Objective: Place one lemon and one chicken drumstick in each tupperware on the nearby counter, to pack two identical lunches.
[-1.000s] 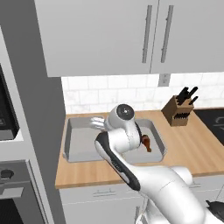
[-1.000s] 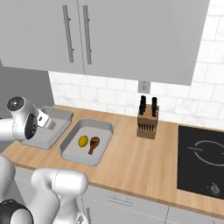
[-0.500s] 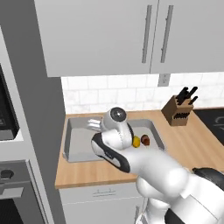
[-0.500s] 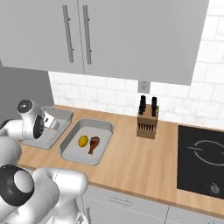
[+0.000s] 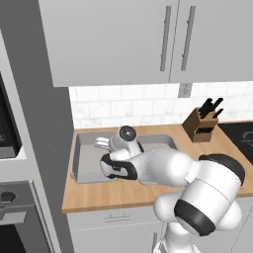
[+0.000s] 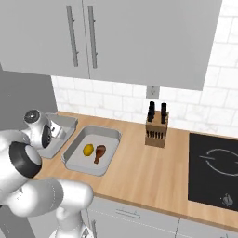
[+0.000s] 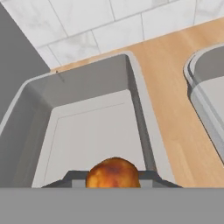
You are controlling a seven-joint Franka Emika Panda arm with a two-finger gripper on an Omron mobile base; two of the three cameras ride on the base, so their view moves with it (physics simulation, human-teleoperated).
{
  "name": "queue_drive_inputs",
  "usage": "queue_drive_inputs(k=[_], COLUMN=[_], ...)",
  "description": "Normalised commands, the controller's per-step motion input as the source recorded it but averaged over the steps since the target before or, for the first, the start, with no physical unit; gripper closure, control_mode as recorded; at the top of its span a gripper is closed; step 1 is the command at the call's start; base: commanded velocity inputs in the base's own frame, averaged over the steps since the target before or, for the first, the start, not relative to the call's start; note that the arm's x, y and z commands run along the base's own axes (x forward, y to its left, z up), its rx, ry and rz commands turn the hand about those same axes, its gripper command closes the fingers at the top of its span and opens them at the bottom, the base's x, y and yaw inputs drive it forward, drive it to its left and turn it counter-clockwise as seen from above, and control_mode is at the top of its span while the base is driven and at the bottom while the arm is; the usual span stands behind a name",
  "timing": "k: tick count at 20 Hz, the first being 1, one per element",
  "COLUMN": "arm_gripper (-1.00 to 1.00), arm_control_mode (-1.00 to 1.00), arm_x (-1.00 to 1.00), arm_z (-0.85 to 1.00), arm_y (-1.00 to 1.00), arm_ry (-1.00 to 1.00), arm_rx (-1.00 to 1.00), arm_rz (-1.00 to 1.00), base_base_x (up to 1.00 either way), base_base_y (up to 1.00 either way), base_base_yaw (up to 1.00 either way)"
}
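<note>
- The tool (image 7: pixel 111 180) is clenched on a brown drumstick (image 7: pixel 113 170). The meat peeks up between the two dark tips.
- A second ago the arm stood more upright, with the hand up over the left tub. Now the arm has bent and come nearly straight down, and the hand hangs low over the left tub (image 7: pixel 87 131).
- So the carry looks nearly done. The drumstick is over the near end of the tub, inside its walls and not yet on the floor of it.
- The part of the left tub's floor that can be seen is bare and grey. No lemon shows on it, though the near end is hidden by the hand.
- The tub sits on the wooden bench (image 6: pixel 139 172), close to the grey side wall.
- Just beside it is the right tub (image 6: pixel 100 131). In it lie a lemon (image 6: pixel 88 149) and another drumstick (image 6: pixel 99 153), side by side. They have not moved in the last second. That lunch looks packed.
- It seems the next thing is to let go, so the drumstick drops into the left tub. After that, this tub would likely need a lemon too.
- Farther back, the knife block (image 6: pixel 155 128) stands by the tiled wall, well away from the tubs.
</note>
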Motion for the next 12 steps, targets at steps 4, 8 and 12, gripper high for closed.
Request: queue_drive_inputs(k=[4,8,12], arm_gripper=[1.0,-1.0,-1.0], arm_control_mode=[-1.0,-1.0,-1.0], arm_x=[0.03,0.15,0.29], arm_z=[-0.17,-0.09,0.01], arm_y=[0.02,0.0,0.0], arm_ry=[0.0,0.0,0.0], arm_rx=[0.0,0.0,0.0], arm_rz=[-0.06,-0.09,-0.11], base_base_x=[0.0,0.0,0.0], base_base_y=[0.0,0.0,0.0], base_base_yaw=[0.0,0.0,0.0])
